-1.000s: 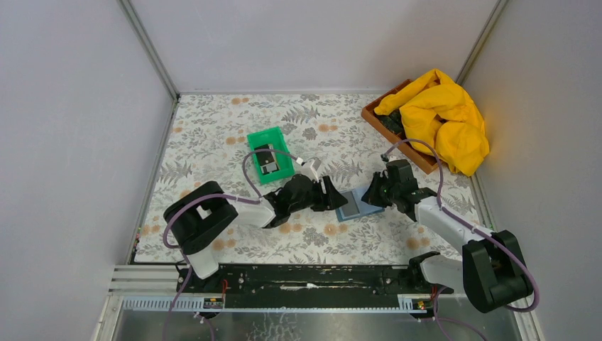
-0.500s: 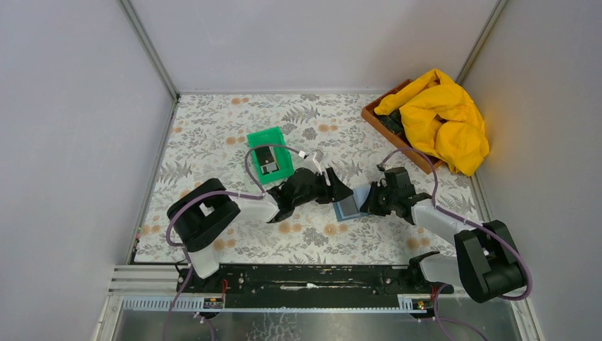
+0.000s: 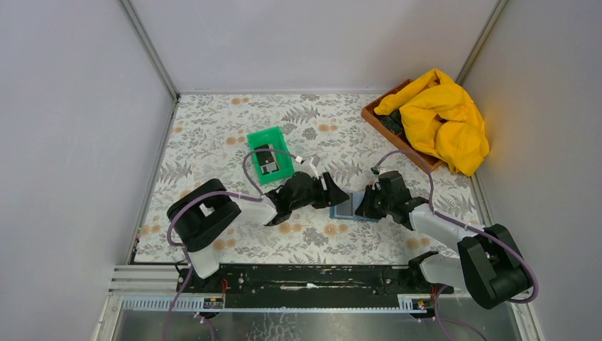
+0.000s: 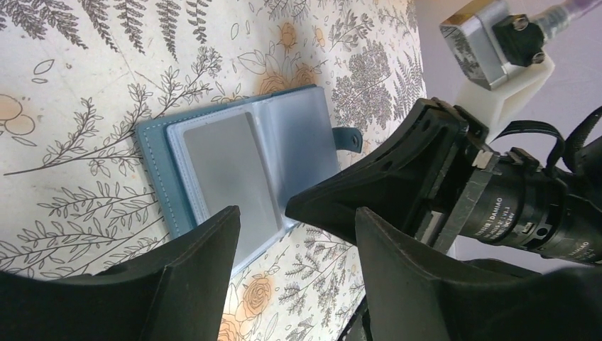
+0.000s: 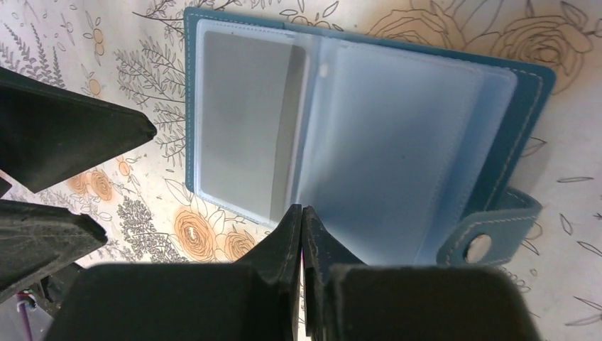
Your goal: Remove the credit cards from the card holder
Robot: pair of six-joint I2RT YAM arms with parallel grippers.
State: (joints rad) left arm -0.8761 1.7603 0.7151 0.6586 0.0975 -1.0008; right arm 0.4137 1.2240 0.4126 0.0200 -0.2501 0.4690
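1. My left jaws are gaping empty; the card holder point(image 4: 297, 138) is lying open just beyond them.
2. My right jaws are sitting closed at its edge.
3. I'm aiming to pin it, sliding the credit card point(image 4: 220, 167) out flat.

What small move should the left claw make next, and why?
Probably ease the open left claw forward and close on the grey card at its edge. The card holder lies open flat, the card sits inside it, and the shut right claw seems to pin the holder.
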